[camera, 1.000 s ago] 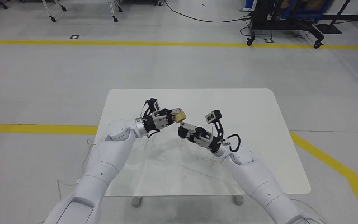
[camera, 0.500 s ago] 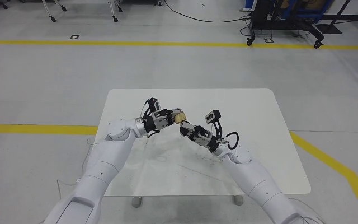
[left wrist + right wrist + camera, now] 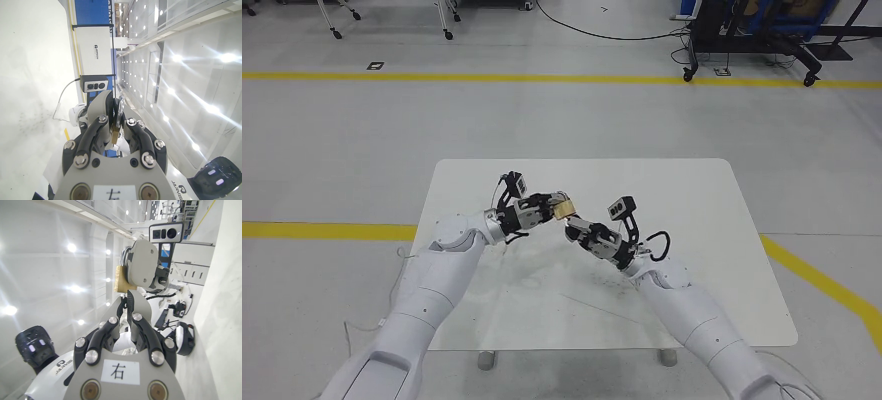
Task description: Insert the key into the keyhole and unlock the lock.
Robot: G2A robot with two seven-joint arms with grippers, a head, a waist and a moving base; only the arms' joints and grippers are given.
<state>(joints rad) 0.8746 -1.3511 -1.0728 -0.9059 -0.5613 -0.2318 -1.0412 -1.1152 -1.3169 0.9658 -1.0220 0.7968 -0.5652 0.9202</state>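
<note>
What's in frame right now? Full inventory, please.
padlock: 1, brass body with silver shackle, held in the air above the table between the arms.
table: 1, white, under both arms.
wheeled frame: 1, dark, on the floor past the table's far edge.
cable: 1, black, on the floor past the table.
floor lines: several, yellow, around the table.
left gripper: 1, grey and black, shut on the padlock.
right gripper: 1, grey and black, shut, tips at the brass body's end opposite the shackle.

The top view looks down on the table [image 3: 692, 200]; both close wrist views share the lock [image 3: 121, 279].
</note>
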